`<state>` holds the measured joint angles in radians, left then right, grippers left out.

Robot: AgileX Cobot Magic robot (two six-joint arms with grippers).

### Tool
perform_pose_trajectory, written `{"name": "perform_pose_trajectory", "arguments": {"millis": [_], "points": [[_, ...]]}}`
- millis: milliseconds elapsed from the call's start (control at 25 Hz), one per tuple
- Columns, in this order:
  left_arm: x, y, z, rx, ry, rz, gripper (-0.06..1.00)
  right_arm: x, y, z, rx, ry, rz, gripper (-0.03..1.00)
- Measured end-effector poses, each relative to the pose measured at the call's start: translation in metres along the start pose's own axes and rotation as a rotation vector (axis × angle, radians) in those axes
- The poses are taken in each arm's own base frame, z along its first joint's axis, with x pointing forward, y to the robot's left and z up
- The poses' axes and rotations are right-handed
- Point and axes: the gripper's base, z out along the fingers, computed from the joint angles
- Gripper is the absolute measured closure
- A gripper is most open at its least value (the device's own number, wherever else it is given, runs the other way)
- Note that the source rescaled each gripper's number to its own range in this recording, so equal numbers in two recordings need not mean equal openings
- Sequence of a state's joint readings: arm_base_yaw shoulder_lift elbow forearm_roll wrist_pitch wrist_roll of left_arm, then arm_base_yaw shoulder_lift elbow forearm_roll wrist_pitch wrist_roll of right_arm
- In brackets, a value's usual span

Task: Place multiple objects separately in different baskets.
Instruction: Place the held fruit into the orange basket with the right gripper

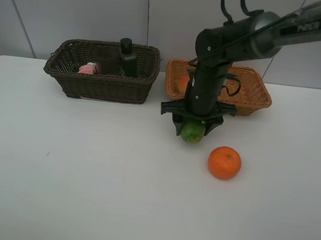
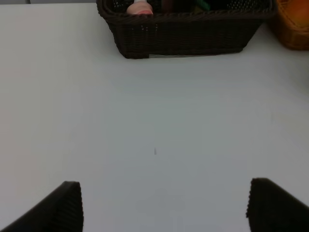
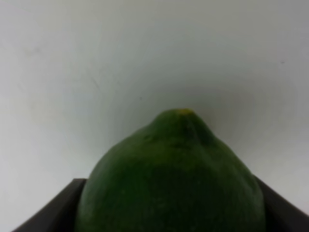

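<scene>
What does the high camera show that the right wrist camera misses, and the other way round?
Only the high view shows the dark basket holding a pink bottle and a black bottle, the tan basket, the orange on the table, and the right arm.

Only the right wrist view shows, close up, the yellowish tip of the green fruit.

Both show the green fruit between the sides of the right pincer, and the white table.
</scene>
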<state>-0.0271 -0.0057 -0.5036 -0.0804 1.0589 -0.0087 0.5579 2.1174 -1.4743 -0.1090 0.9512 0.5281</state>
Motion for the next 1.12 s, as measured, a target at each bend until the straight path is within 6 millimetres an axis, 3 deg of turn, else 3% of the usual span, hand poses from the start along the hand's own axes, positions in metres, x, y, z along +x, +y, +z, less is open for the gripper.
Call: {"name": "perform_pose_trajectory", "arguments": {"millis": [400,640,1000,1120], "points": [[0.000,0.000,0.000,0.000,0.000,0.000,0.05,0.006,-0.009,-0.052,-0.013,-0.046,-0.070,0.96],[0.000,0.000,0.000,0.000,0.000,0.000,0.05,0.003,-0.015,-0.064,0.005,-0.068,-0.087,0.96],[0.000,0.000,0.000,0.000,0.000,0.000,0.05,-0.041,-0.036,-0.113,0.018,-0.229,-0.064,0.97],[0.000,0.000,0.000,0.000,0.000,0.000,0.05,-0.059,-0.042,-0.115,0.021,-0.254,-0.071,0.97]]}}
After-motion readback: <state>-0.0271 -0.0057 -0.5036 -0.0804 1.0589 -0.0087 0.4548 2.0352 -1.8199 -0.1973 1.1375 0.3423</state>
